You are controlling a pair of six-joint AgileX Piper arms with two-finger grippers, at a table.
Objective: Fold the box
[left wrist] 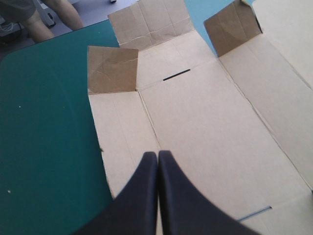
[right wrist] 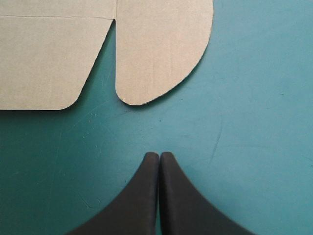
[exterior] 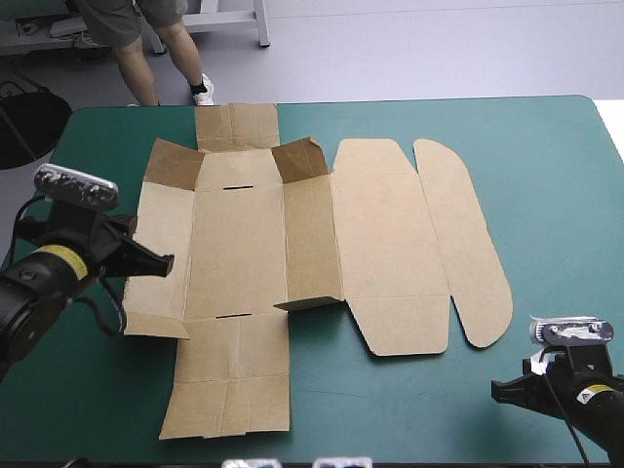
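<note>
High view: left arm at the box, right arm well off

The box [exterior: 390, 244] lies open on the teal-green cover [exterior: 556, 166], mid-table and somewhat to the left. Its base and end flaps run from the near edge toward the far edge, and the lid spreads flat to the right. Two corner flaps [exterior: 297, 159] at the far end stand up, and the wall between base and lid looks partly raised.

The left gripper [exterior: 166, 261] is closed to a point and empty. Its tips are over the left wall [left wrist: 122, 132], by that wall's crease with the base. The right gripper [exterior: 499, 390] is closed and empty too, over bare cover by the near right corner. The lid's rounded tab [right wrist: 161, 49] lies ahead of it, apart.

The left arm is plainly the nearer. I judge the next move is its own: drawing back to the left, away from the box.
</note>
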